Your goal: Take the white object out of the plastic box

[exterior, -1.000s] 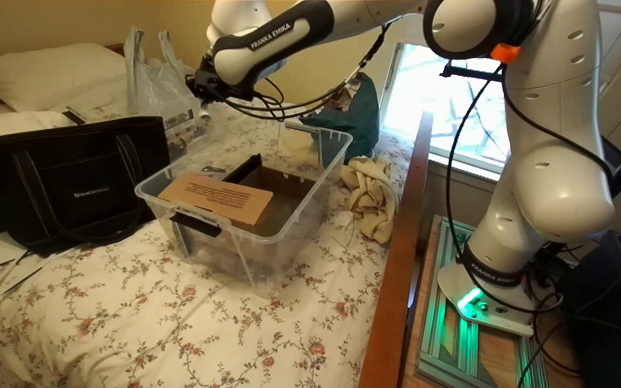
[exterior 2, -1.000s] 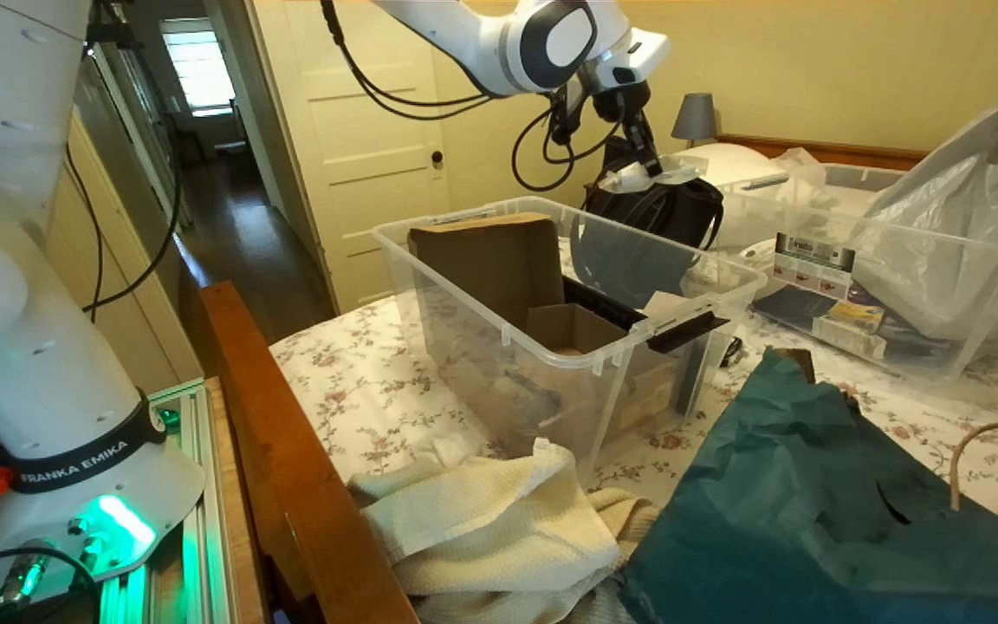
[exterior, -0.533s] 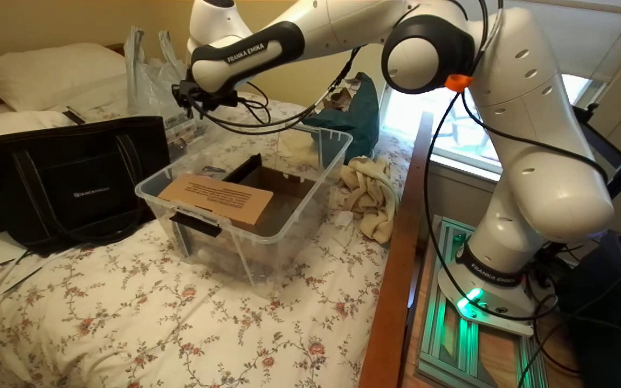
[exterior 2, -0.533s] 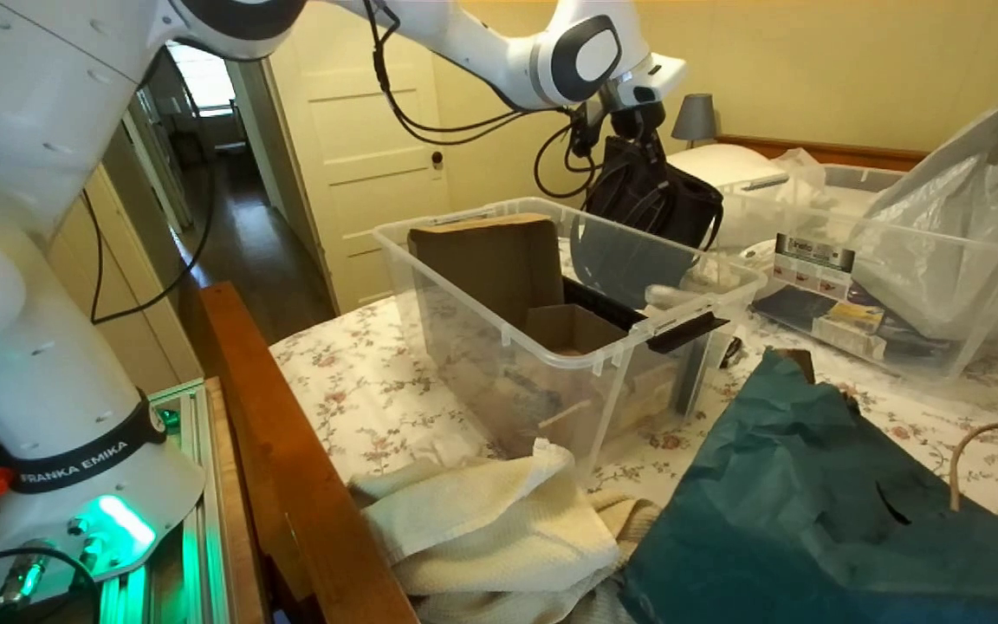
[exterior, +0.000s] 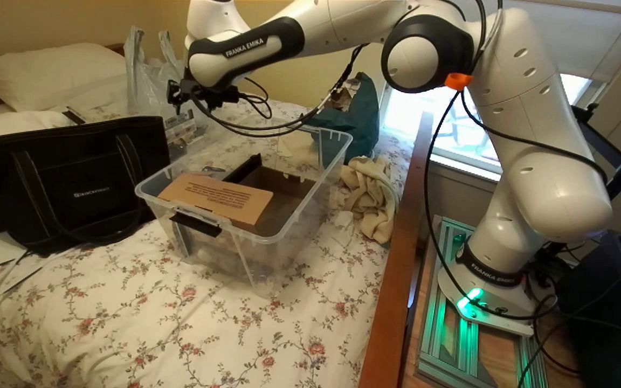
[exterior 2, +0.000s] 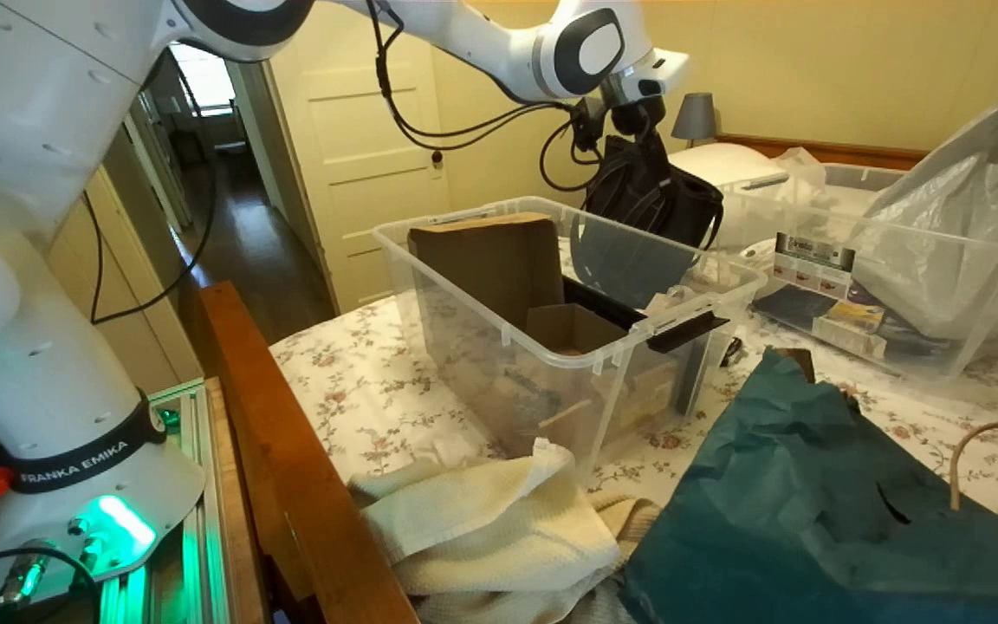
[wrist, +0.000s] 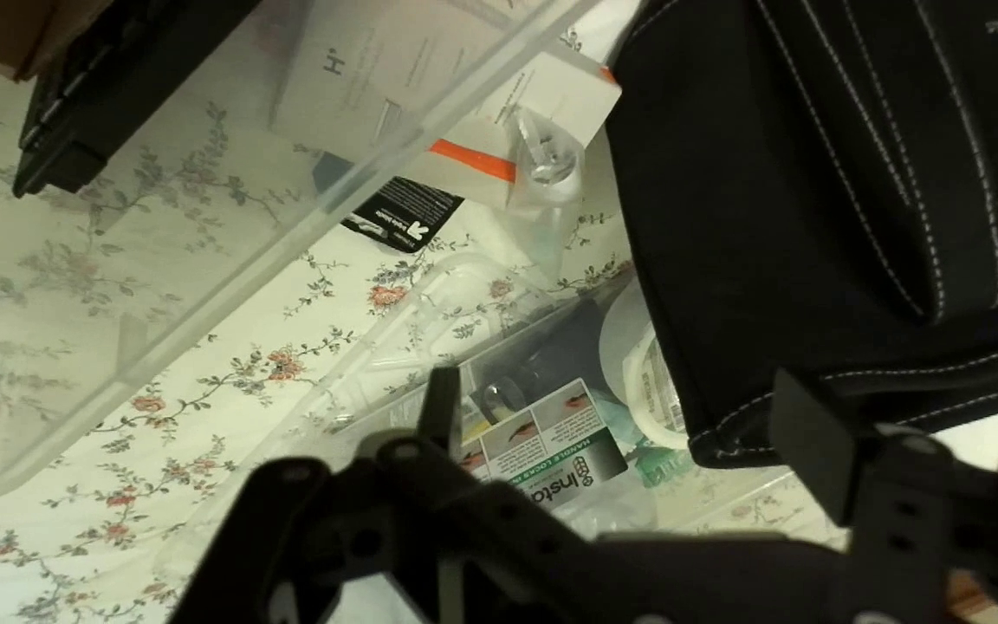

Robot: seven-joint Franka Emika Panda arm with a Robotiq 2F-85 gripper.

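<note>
The plastic box point(exterior: 271, 237) is a large clear tub on the bed, seen in both exterior views, with its rim point(wrist: 291, 230) crossing the wrist view. A white, partly see-through object point(wrist: 548, 165) lies outside that rim, against a small white carton. In an exterior view it is only a pale shape point(exterior 2: 670, 297) behind the tub's far end. My gripper point(wrist: 626, 422) stands open above the bed, outside the box, its fingers wide apart and nothing between them. In an exterior view the gripper point(exterior: 181, 106) hangs beyond the tub, near the black bag.
Inside the tub are a cardboard box point(exterior: 219, 196) and a black strip point(exterior: 243, 168). The black bag point(wrist: 767, 217) stands close under the gripper. Another clear tub point(exterior 2: 941, 364) holds a packaged item point(wrist: 542, 451). A teal bag point(exterior 2: 811, 485), cream cloth point(exterior 2: 499, 520) and wooden rail point(exterior 2: 291, 433) lie nearer the robot.
A second ago the jaws were shut on the white object; they have opened, and it has dropped down outside the plastic box. The arm has shifted slightly towards the black bag.
</note>
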